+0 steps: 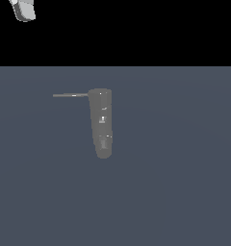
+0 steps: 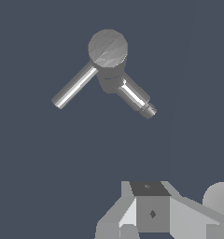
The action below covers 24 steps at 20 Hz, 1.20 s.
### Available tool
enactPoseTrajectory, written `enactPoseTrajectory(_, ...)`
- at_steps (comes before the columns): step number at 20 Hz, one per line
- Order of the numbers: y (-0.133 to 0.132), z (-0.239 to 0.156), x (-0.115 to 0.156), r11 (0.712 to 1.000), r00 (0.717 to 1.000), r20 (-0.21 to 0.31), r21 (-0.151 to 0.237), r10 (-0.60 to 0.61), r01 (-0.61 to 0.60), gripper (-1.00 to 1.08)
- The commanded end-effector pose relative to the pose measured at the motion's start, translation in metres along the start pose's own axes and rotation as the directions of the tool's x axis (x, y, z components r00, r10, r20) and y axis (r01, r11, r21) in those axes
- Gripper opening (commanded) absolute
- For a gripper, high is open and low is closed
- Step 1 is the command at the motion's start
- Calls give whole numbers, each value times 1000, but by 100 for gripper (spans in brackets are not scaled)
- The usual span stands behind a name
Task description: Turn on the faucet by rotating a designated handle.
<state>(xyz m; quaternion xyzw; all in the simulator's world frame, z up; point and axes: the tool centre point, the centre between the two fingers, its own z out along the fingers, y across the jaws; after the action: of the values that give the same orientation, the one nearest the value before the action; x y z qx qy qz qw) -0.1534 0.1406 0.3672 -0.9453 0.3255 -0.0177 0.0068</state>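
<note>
- One dark-grey faucet (image 1: pixel 101 122) is standing alone on the slate floor (image 1: pixel 185 192), mid-scene.
- One thin handle (image 1: pixel 70 95) is projecting toward the exterior view's left.
- One gripper (image 2: pixel 151 210) is hovering well apart; its opening cannot be told.

Pale grey, blocky, faceted arm (image 1: pixel 24 10); dark square panel with diamond mark.

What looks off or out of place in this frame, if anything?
Nothing stands out. The faucet looks whole on the plain floor, its handle straight and pointing to the exterior view's left. The gripper is well clear of both, and only a bit of the arm shows in the exterior view's corner.
</note>
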Motion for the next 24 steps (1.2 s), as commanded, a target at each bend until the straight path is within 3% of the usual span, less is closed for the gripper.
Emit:
enactPoseTrajectory(1,-12,11,3,999,999,2,0,49,-49,-100)
enactPoseTrajectory(12,-60,55,24,970,970,9,-6,244,-244,-100)
enactPoseTrajectory(24,-103,101,56,901,901,11,-17,433,-433,-100)
